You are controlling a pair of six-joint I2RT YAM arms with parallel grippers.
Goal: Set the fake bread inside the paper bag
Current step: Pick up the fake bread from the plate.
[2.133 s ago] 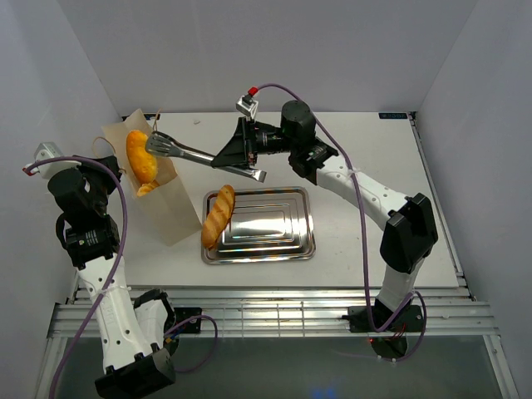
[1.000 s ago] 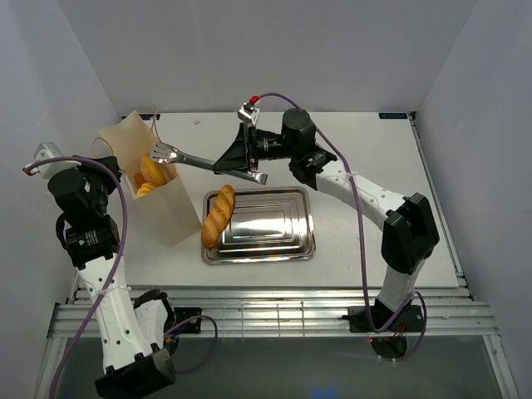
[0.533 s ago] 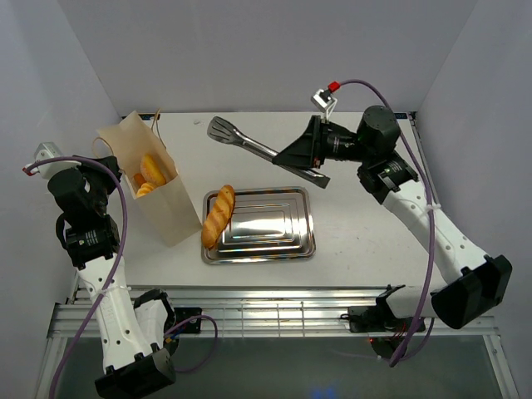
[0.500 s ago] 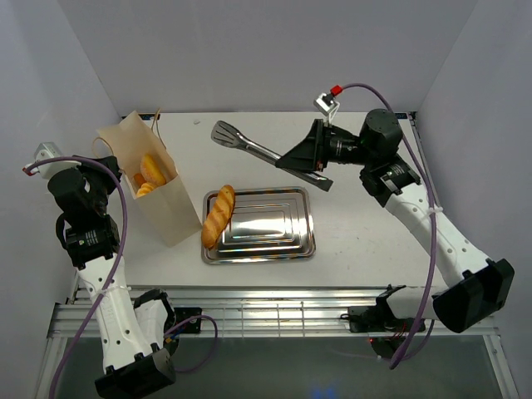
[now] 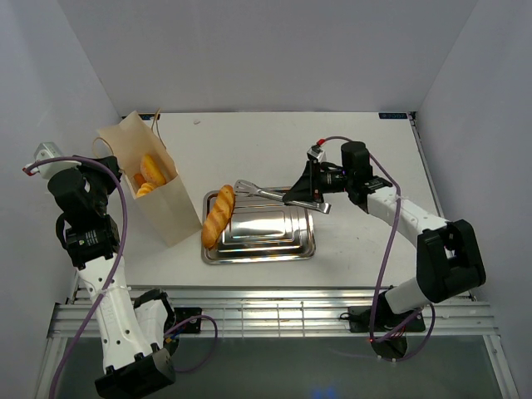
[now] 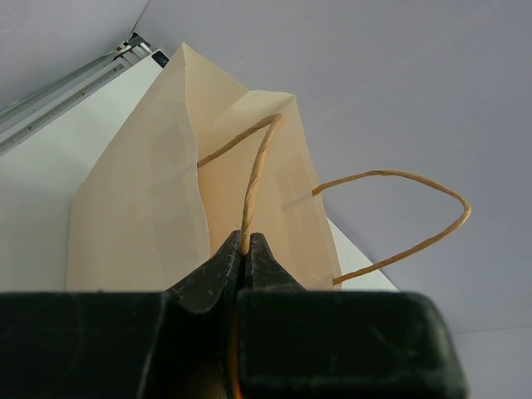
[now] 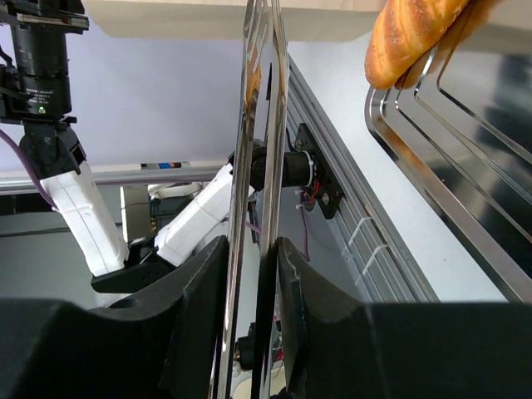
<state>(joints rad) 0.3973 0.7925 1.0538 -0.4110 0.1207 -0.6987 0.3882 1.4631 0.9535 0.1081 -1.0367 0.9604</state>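
- At the left rim of the steel tray (image 5: 274,237) lay one golden baguette (image 5: 219,214), the last of the fake bread outside the bag, set lengthwise and partly over the edge.
- Other loaves (image 5: 150,170) sat inside the paper bag (image 5: 162,214), which stood open-mouthed on the surface (image 5: 366,141) just left of the tray.
- The left claw (image 6: 243,249) was pinched fully shut on the bag's cord handle (image 6: 258,166), holding that side of the mouth up.
- The right claw (image 7: 253,258) was closed partway around the handles of the metal tongs (image 5: 264,193), its fingers (image 7: 195,291) pressing the two blades nearly together.
- The tong tips were close to the baguette's far end, with nothing between them.
- The baguette looked light, rigid and glossy, so it would probably not crush but might slip between smooth metal blades.
- A hold across its middle seemed safest, because a grip near one end would likely let it swing or pivot out.
- The bag was thin paper and would probably flex if bumped, so the long loaf seemed best lowered end-first.
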